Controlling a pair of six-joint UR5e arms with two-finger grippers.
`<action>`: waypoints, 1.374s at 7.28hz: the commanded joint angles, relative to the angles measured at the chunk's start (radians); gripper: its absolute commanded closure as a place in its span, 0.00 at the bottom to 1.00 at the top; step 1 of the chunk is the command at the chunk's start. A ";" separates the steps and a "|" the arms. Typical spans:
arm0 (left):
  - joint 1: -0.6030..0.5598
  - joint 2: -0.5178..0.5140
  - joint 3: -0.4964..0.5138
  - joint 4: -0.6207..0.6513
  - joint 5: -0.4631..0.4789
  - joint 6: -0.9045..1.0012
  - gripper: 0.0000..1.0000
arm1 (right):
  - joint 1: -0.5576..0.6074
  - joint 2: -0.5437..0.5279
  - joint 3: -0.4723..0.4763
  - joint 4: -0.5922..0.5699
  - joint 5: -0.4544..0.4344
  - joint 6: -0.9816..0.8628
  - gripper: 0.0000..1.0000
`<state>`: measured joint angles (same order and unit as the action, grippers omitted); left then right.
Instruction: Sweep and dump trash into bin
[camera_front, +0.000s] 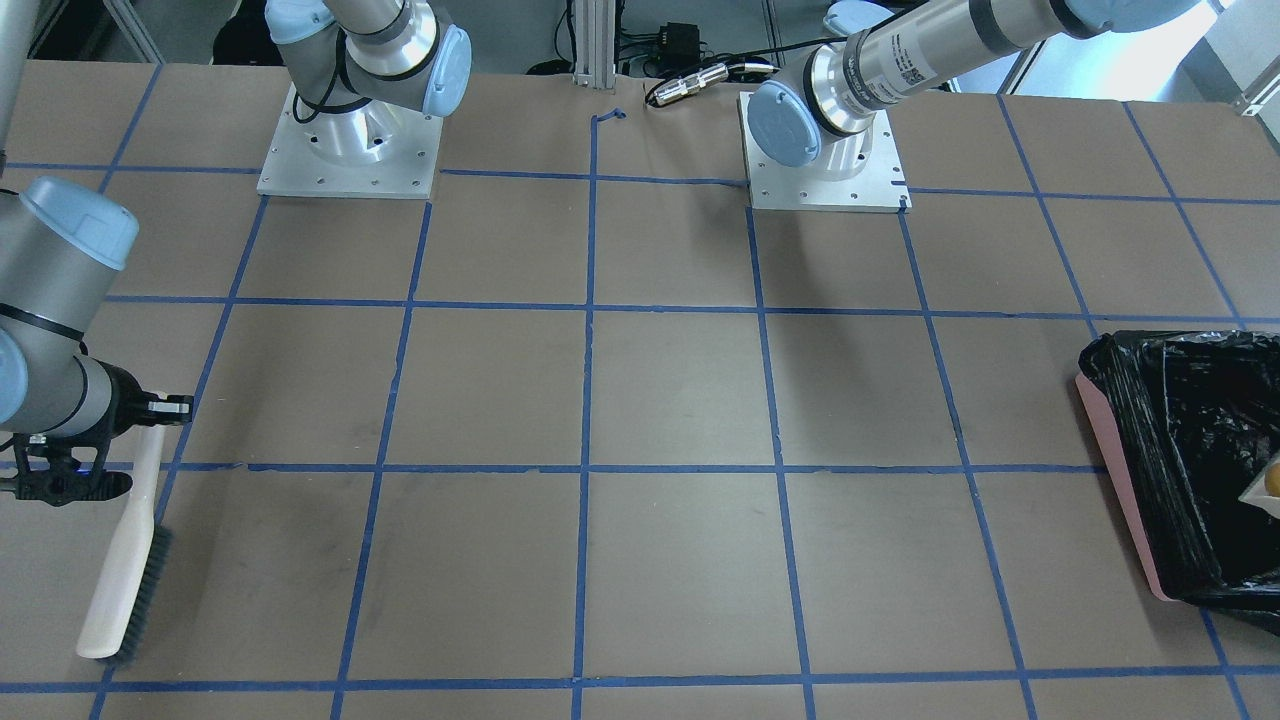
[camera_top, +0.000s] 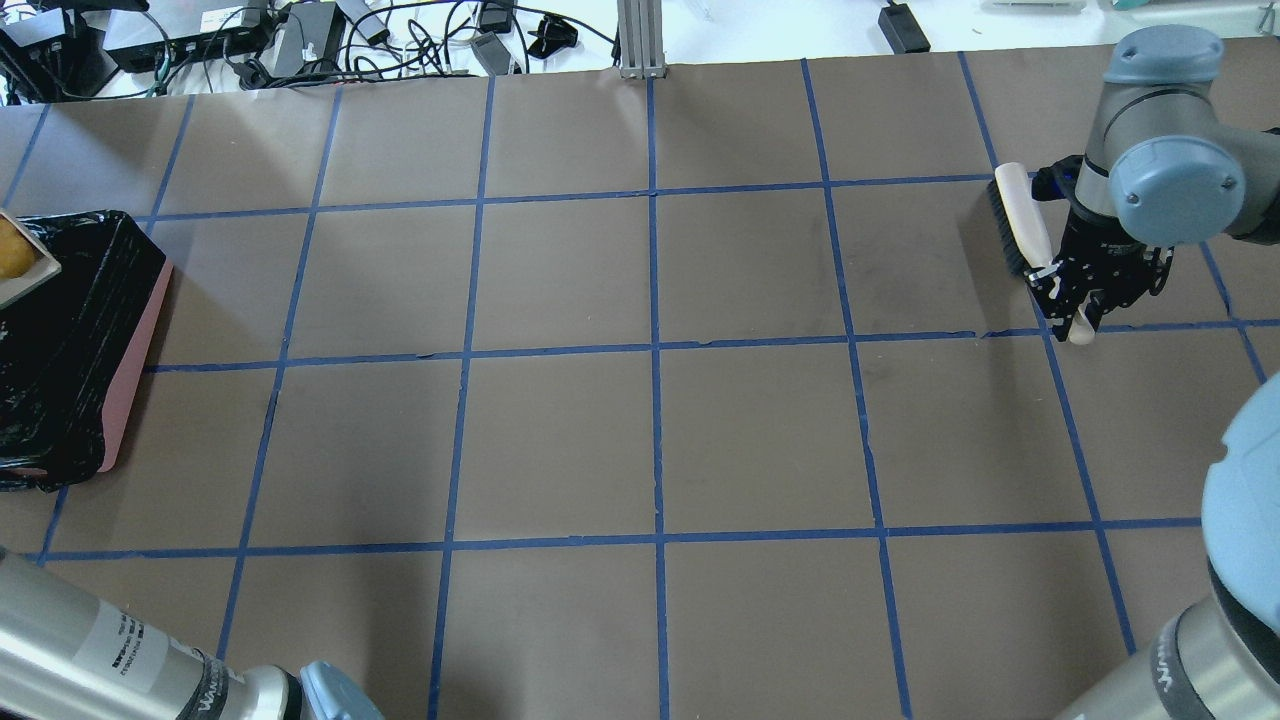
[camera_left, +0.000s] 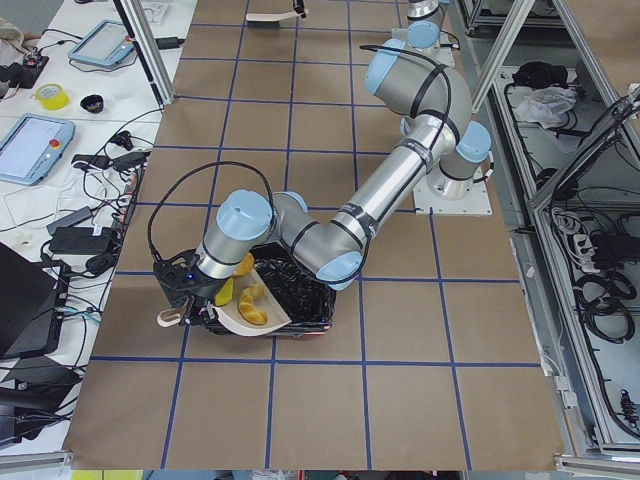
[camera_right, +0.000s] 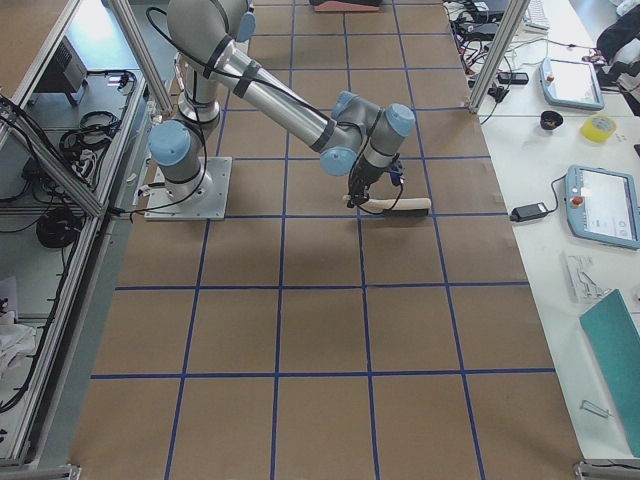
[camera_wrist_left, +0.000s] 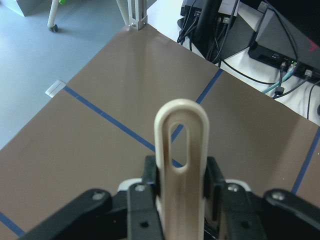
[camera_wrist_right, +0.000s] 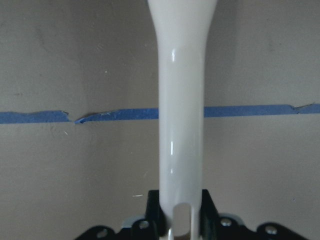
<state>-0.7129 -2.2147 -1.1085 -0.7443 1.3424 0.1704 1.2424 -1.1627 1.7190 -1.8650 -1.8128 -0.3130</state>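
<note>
**Loaded dustpan held over the bin**

Overhead: the bin (camera_top: 128, 365) sits at the left end of the brown gridded table (camera_top: 650, 440); the right gripper (camera_top: 1072, 300), clamped on the brush (camera_top: 1020, 215), is well apart.
Left side: the left gripper (camera_left: 190, 305) holds the dustpan (camera_left: 262, 322) with the trash (camera_left: 252, 303) above the bag, handle pointing outward.
Left wrist: the jaws are closed on the handle (camera_wrist_left: 181, 165).

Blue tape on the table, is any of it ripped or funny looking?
Yes. The blue tape line passing under the brush handle has a jagged tear just left of the handle, so its edge looks ragged there.
</note>
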 joint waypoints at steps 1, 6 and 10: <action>0.000 0.035 -0.008 0.035 -0.031 0.056 1.00 | 0.000 0.005 0.005 -0.005 0.000 -0.003 0.71; -0.002 0.107 -0.157 0.200 -0.140 0.141 1.00 | 0.000 0.005 0.007 -0.039 0.000 -0.003 0.01; -0.008 0.154 -0.160 0.265 -0.262 0.278 1.00 | 0.002 -0.128 -0.090 0.093 0.052 -0.011 0.00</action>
<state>-0.7194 -2.0749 -1.2673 -0.5275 1.1512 0.3578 1.2428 -1.2286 1.6655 -1.8471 -1.7737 -0.3222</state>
